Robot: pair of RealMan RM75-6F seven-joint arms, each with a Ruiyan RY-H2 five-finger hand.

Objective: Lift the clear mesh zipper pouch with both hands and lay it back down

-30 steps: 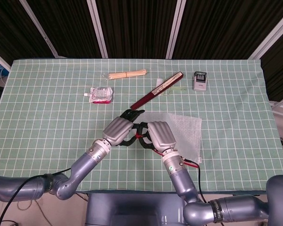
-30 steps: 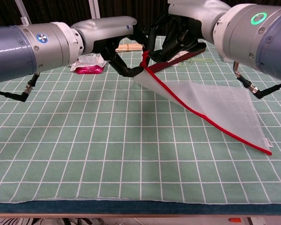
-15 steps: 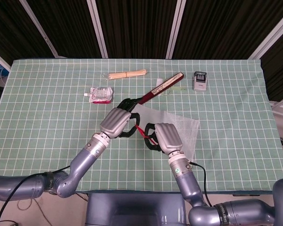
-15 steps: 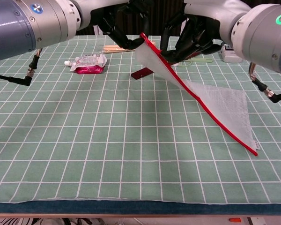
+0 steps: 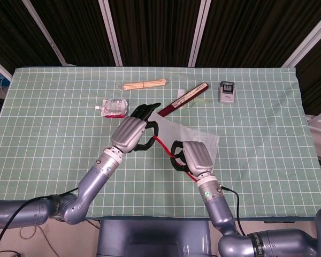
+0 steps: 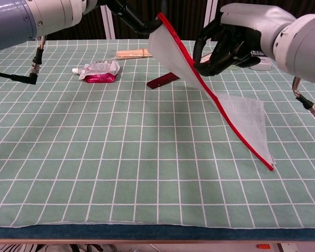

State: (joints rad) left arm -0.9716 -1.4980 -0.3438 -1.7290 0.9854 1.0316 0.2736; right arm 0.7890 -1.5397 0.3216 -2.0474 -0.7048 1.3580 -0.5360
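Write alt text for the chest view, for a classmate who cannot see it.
Two robot hands hold a clear mesh pouch with a red zipper edge above a green checked tablecloth: the left hand grips its top corner, the right hand grips the edge lower down. Behind lie a pink sachet and a bundle of wooden sticks.

A table (image 5: pixel 53 160) under a green checked cloth carries, toward its far edge, a bundle of sticks (image 5: pixel 144 84), a red-and-white packet (image 5: pixel 114 107), a dark red folded fan (image 5: pixel 184 98) and a small grey device (image 5: pixel 226 91).
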